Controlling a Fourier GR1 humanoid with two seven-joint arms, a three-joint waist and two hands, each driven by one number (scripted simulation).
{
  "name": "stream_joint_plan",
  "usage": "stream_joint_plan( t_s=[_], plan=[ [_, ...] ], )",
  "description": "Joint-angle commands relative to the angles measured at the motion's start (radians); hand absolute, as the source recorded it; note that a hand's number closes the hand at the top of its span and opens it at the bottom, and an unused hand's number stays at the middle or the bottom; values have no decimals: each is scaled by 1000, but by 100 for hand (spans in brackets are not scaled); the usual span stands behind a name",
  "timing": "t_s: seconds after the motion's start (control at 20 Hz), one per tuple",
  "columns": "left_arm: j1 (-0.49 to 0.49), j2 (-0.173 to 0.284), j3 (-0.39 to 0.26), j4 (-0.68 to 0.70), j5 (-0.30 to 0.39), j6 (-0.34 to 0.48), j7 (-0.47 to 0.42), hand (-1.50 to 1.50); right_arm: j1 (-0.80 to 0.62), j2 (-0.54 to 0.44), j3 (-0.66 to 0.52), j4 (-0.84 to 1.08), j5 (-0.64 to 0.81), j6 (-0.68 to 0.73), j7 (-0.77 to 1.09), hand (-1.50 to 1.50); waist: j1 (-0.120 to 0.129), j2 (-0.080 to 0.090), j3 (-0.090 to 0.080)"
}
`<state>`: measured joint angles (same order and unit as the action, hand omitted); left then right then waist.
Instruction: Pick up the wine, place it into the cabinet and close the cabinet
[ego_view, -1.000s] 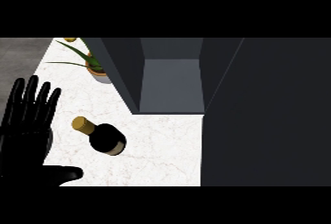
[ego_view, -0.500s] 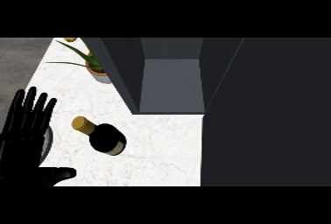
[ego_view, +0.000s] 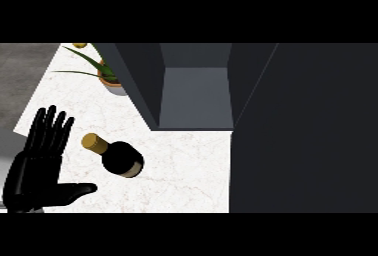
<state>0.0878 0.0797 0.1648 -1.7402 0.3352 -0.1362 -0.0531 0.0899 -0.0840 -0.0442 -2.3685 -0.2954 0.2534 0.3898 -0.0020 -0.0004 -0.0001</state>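
Note:
The wine bottle (ego_view: 119, 157) is dark with a gold cap and stands on the white marble counter (ego_view: 184, 175), seen from above, in front of the cabinet. The grey cabinet (ego_view: 196, 97) is open, and its inside shows nothing in it. My left hand (ego_view: 37, 170) is at the lower left, left of the bottle and apart from it. Its fingers are straight and point up, with the thumb out to the right, and it holds nothing. My right hand does not show.
The cabinet's dark door (ego_view: 310, 130) fills the right side of the view. A potted plant (ego_view: 107, 77) with long green leaves stands at the back left, beside the cabinet's left wall. The counter's left edge runs just behind my left hand.
My left hand has moved a little farther from my head, still open. The bottle and cabinet have not moved.

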Motion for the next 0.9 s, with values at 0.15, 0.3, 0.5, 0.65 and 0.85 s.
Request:
stream_joint_plan(
  t_s=[0.15, 0.3, 0.5, 0.65, 0.85],
  plan=[
    [24, 17, 25, 92, -31, -47, -76, -150, 87, 54, 85, -44, 77, 13, -31, -150, 0, 0, 0],
    [10, 8, 25, 221, -51, -92, -173, -150, -21, -30, -37, -43, -65, 14, 60, -150, 0, 0, 0],
    [-45, 23, 37, 326, -54, -113, -206, -150, -7, 21, 59, -53, 48, -27, 79, -150, 0, 0, 0],
    [-54, 2, 26, 432, -98, -126, -312, -150, 10, 22, 34, -26, 36, 7, 8, -150, -1, 1, 0],
    [-19, 9, 13, 325, -80, -111, -224, -150, 32, 20, 16, -94, -2, -4, 55, -150, 1, -1, 0]
  ],
)
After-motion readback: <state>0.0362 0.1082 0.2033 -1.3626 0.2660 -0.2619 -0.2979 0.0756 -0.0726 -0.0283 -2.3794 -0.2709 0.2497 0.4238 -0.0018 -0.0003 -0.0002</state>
